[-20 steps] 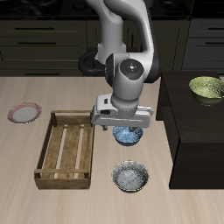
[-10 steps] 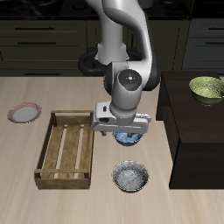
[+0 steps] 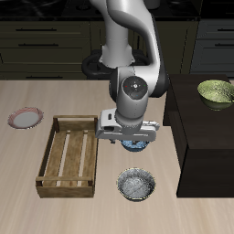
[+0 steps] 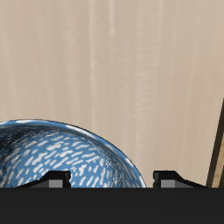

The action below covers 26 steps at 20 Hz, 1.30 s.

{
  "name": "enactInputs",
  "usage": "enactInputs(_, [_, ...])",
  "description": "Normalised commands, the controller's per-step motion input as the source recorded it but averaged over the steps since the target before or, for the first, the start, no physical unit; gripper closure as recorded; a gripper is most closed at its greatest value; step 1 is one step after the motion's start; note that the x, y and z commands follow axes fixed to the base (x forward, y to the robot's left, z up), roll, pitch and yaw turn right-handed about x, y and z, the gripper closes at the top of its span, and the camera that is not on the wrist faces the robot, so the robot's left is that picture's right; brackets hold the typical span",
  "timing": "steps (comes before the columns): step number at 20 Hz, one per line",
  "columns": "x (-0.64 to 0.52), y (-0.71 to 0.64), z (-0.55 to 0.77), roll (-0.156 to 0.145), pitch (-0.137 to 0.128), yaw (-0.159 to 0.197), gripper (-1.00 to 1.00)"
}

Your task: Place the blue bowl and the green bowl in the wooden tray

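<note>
Your hand [image 3: 131, 139] hangs open astride the blue bowl's [image 4: 63, 156] rim; it's rigid, glazed, slippery, so pinch the rim wall squarely

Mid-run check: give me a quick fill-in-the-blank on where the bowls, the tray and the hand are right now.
1. The hand is down over the ____ bowl.
2. The green bowl sits on the dark ____, off the table.
3. The wooden tray holds ____ bowls.
4. The bowl nearest the table's front edge is the ____ one.

Missing words: blue; counter; no; grey
</note>
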Motion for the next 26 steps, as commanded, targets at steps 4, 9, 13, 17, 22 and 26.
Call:
enactInputs(4, [-0.07, -0.03, 0.07, 0.013, -0.009, -0.015, 1.0])
enactInputs(9, [-0.02, -0.04, 0.12, 0.005, -0.019, 0.0, 1.0])
enactInputs(13, [-0.07, -0.01, 0.26, 0.015, -0.054, 0.013, 1.0])
enactInputs(17, [-0.07, -0.01, 0.15, 0.012, -0.025, 0.01, 1.0])
enactInputs(22, [-0.08, -0.08, 0.16, -0.004, -0.025, 0.008, 1.0])
enactInputs(26, [-0.09, -0.14, 0.18, -0.011, -0.022, 0.004, 1.0])
